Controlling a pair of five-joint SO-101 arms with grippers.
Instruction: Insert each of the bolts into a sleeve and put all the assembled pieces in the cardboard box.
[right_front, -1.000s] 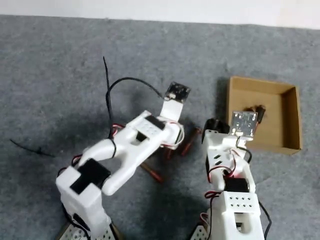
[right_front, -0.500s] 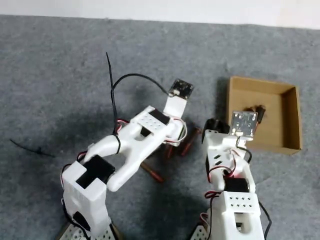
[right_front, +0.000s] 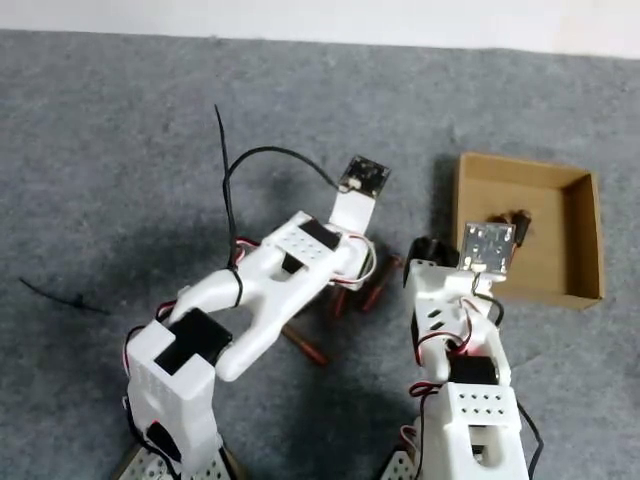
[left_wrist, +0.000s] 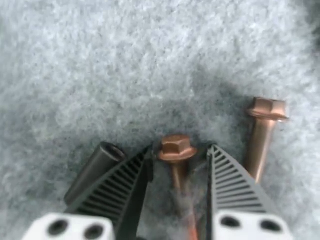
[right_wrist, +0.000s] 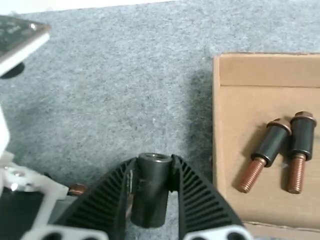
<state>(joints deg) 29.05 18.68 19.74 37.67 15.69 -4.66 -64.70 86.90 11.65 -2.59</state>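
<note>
High view: left arm (right_front: 280, 275) over loose bolts (right_front: 378, 285) on the tabletop (right_front: 120, 150); right arm (right_front: 450, 320) beside the cardboard box (right_front: 583, 240). Left wrist view: left end effector (left_wrist: 181, 149) spread, straddling one bolt (left_wrist: 178, 170), shank parallel to the fingers, head outward. Right wrist view: right end effector (right_wrist: 153, 161) pinching a sleeve (right_wrist: 149, 195), open end away from the wrist.

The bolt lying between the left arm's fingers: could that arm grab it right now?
Probably yes. The left gripper is open, one finger on each side of the bolt, with nothing else between them. A sleeve and another bolt lie just outside the fingers.
</note>
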